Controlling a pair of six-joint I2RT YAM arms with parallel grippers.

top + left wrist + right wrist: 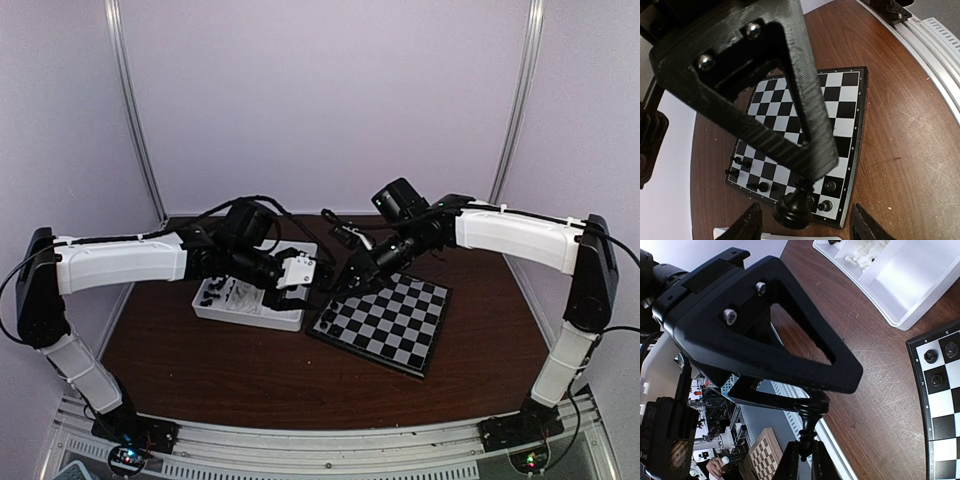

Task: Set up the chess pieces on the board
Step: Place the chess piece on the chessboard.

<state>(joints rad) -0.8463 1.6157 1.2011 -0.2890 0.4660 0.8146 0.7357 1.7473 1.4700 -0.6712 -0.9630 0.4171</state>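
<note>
The white divided tray [255, 316] lies on the dark wooden desk [220, 370] just left of the board [400, 325], and their near corners almost meet. Loose chess pieces [235, 293] lie in its compartments. The overhead view shows black ones, and the right wrist view shows a small heap of white ones [865, 250].

The left end effector [308, 272] hangs over the end of the tray nearest the board and points toward the board. Its jaws stand partly open. In its own wrist view the two fingers [751, 226] are apart, one on each side of a black chessman [794, 207], with a gap between each finger and the piece.

The right end effector [352, 282] hangs above the board's far left corner, tip to tip with the left one. Its jaws are pinched narrow on that black chessman, gripping its slim end. The piece's round base is turned toward the left end effector, and the piece is held clear of the board, above the edge nearest the tray.

The board lies flat and askew on the desk, right of the tray. It is a square of black and pale grey squares inside a thin black rim. Tiny pale marks run along the rim, too small to read. A few black pieces [762, 186] stand on the two rows nearest the tray.
</note>
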